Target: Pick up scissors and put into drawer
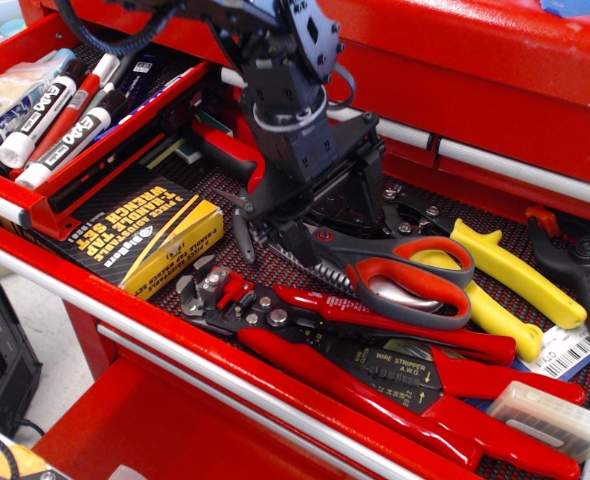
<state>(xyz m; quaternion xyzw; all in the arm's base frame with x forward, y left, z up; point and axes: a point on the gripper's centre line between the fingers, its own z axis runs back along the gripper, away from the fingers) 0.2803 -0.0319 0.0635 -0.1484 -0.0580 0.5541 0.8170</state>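
The scissors (407,279), grey handles lined orange-red, lie flat in the wide red drawer with the blades pointing left. My gripper (333,218) has come down over the blades next to the pivot. Its black fingers (301,241) stand apart, one on each side of the blades, which they largely hide. The jaws are open and hold nothing. The narrow red drawer (20,198) with a dark liner stands open at the upper left, with white marker pens (70,112) in it.
A yellow and black wrench box (145,235) lies left of the gripper. Red wire strippers (375,345) lie in front of the scissors, yellow-handled pliers (510,280) to their right. A black tool (575,262) and a clear plastic case (555,418) are at the far right.
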